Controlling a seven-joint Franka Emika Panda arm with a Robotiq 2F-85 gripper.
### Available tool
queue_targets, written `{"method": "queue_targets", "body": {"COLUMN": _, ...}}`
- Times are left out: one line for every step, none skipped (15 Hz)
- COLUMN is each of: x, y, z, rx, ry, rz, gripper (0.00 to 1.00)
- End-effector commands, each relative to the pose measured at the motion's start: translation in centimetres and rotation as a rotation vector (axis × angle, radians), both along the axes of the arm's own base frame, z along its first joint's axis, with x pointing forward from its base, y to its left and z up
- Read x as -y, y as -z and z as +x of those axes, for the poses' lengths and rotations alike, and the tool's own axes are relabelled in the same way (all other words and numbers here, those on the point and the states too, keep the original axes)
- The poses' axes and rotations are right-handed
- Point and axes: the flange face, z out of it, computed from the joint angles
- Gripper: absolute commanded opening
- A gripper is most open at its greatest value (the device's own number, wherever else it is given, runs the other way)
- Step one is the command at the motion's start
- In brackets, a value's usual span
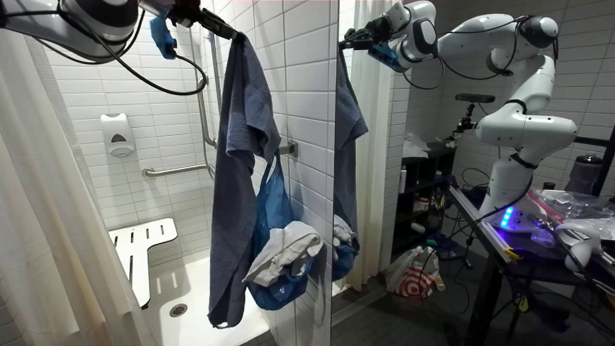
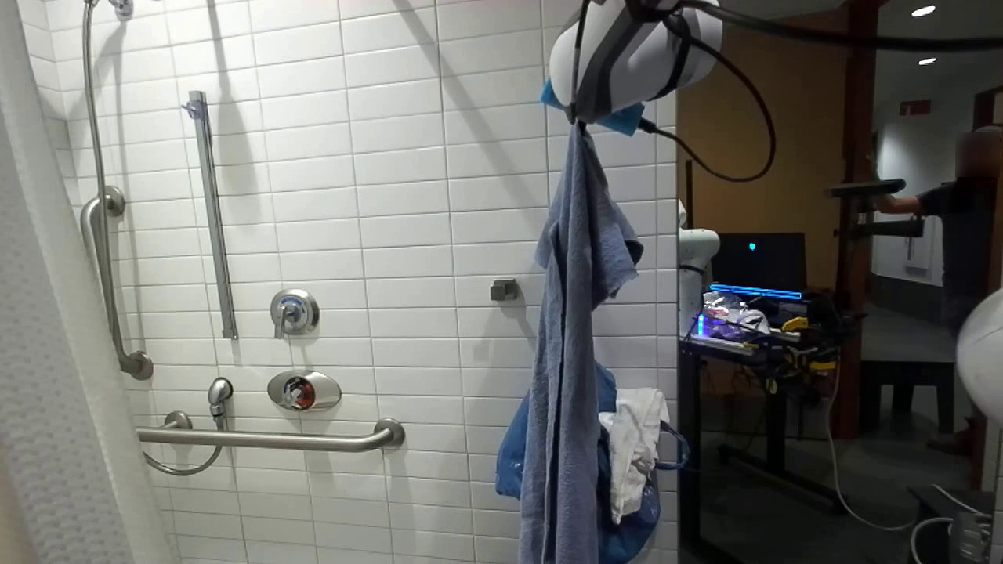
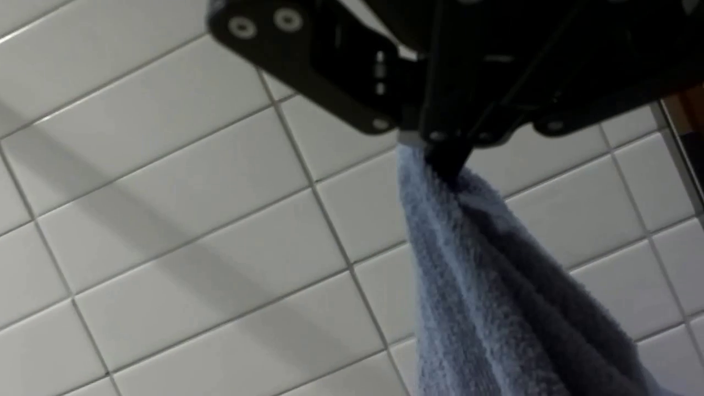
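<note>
- One shower curtain point(image 1: 43, 192) is hanging at the left in an exterior view; moving slowly is probably best, so nothing is swinging that way
- Right of it, the blue towel point(image 1: 235, 182) is dangling by its gathered top, its long end drooping low; giving it height is likely helping that end hang freely
- At its top, in the wrist view, the gripper point(image 3: 431, 150) is clenching the towel, its jaws standing nearly together with only folded fabric between; since so narrow a pinch is bearing the weight, tugging is risking a slip
- Further right, in an exterior view, a metal bracket point(image 1: 292, 149) is jutting out near the towel, and a blue bag point(image 1: 275, 206) is hanging lower with a white cloth point(image 1: 288, 252) at its front; the towel is overlapping the bag in both exterior views, contact being hard to tell, so steering around these is looking wise
</note>
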Motion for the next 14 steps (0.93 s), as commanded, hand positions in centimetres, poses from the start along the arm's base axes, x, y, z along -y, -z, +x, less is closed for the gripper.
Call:
{"method": "queue_targets", "body": {"x": 0.8, "y": -0.7, "z": -0.2, "rx": 0.029, "ry": 0.031, "rz": 0.034, "gripper": 0.0}}
{"method": "queue_targets", "body": {"x": 0.8, "y": -0.6, "z": -0.2, "rx": 0.04, "ry": 0.029, "rz": 0.046, "gripper": 0.0}}
{"method": "queue_targets", "body": {"x": 1.0, "y": -0.7, "z": -0.5, "rx": 0.044, "ry": 0.033, "rz": 0.052, "gripper": 0.0}}
{"method": "queue_targets", "body": {"x": 1.2, "y": -0.5, "z": -0.2, "rx": 0.051, "ry": 0.034, "rz": 0.06, "gripper": 0.0}}
{"method": "queue_targets", "body": {"x": 1.6, "y": -0.8, "z": -0.5, "rx": 0.055, "ry": 0.04, "rz": 0.058, "gripper": 0.0}}
{"method": "queue_targets", "body": {"x": 1.9, "y": -0.8, "z": -0.2, "rx": 0.062, "ry": 0.04, "rz": 0.062, "gripper": 0.0}}
{"method": "queue_targets", "body": {"x": 2.3, "y": -1.1, "z": -0.2, "rx": 0.069, "ry": 0.035, "rz": 0.066, "gripper": 0.0}}
{"method": "queue_targets", "body": {"x": 2.8, "y": -1.2, "z": 0.1, "rx": 0.078, "ry": 0.022, "rz": 0.082, "gripper": 0.0}}
{"method": "queue_targets", "body": {"x": 3.3, "y": -1.5, "z": 0.1, "rx": 0.082, "ry": 0.021, "rz": 0.087, "gripper": 0.0}}
{"method": "queue_targets", "body": {"x": 3.8, "y": -1.8, "z": 0.2, "rx": 0.089, "ry": 0.022, "rz": 0.09, "gripper": 0.0}}
{"method": "queue_targets", "body": {"x": 4.3, "y": -2.0, "z": 0.4, "rx": 0.096, "ry": 0.022, "rz": 0.095, "gripper": 0.0}}
{"method": "queue_targets", "body": {"x": 4.9, "y": -2.5, "z": 0.4, "rx": 0.099, "ry": 0.023, "rz": 0.096, "gripper": 0.0}}
{"method": "queue_targets", "body": {"x": 5.4, "y": -2.9, "z": 0.6, "rx": 0.103, "ry": 0.02, "rz": 0.095, "gripper": 0.0}}
{"method": "queue_targets", "body": {"x": 5.9, "y": -3.3, "z": 0.7, "rx": 0.104, "ry": 0.018, "rz": 0.093, "gripper": 0.0}}
